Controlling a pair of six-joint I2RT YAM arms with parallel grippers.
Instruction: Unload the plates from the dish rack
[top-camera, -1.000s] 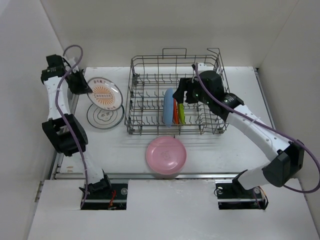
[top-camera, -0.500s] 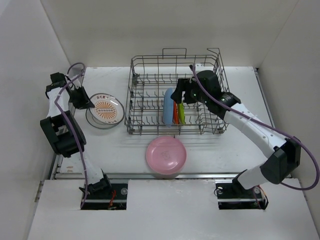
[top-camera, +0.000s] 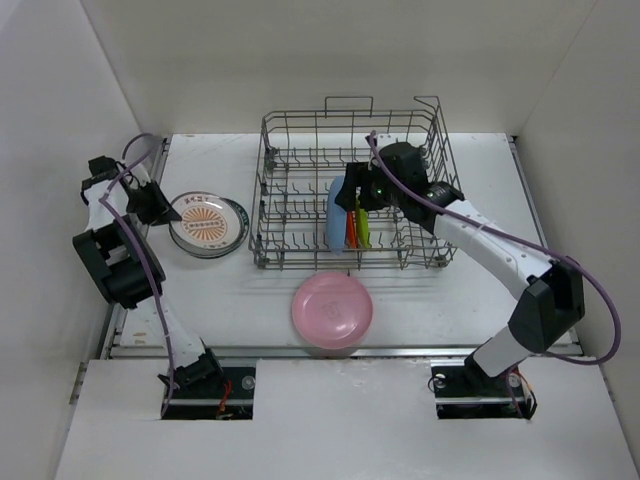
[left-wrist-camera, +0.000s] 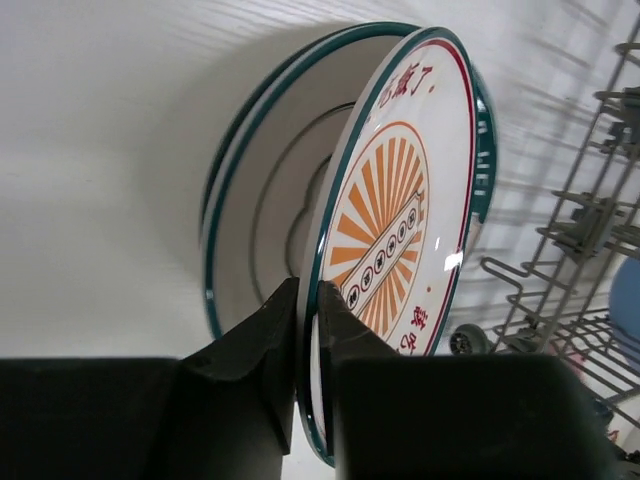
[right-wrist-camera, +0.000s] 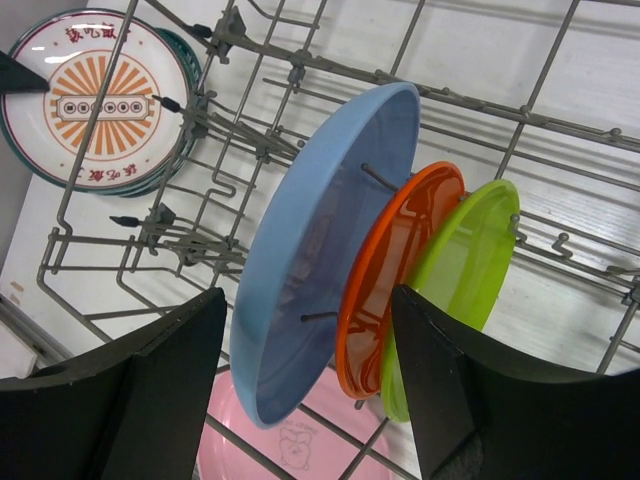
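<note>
My left gripper (left-wrist-camera: 308, 300) is shut on the near rim of a white sunburst plate (left-wrist-camera: 400, 220). The plate is tilted, with its far edge down on a second white green-rimmed plate (left-wrist-camera: 250, 220) lying on the table. The stack (top-camera: 205, 222) sits left of the grey wire dish rack (top-camera: 264, 200). A blue plate (right-wrist-camera: 320, 230), an orange plate (right-wrist-camera: 395, 270) and a lime green plate (right-wrist-camera: 465, 260) stand upright in the rack. My right gripper (right-wrist-camera: 308, 300) is open and empty just above them, its fingers on either side of the blue and orange plates. A pink plate (top-camera: 332, 310) lies flat in front of the rack.
The rack's tall wire sides and upright tines (right-wrist-camera: 480, 100) surround the right gripper. The rack's left wall (left-wrist-camera: 590, 210) is close to the held plate. White walls enclose the table on the left, back and right.
My left gripper has carried the sunburst plate toward me and lowered it onto the other white plate. My right gripper has shifted left and closer over the upright plates.
</note>
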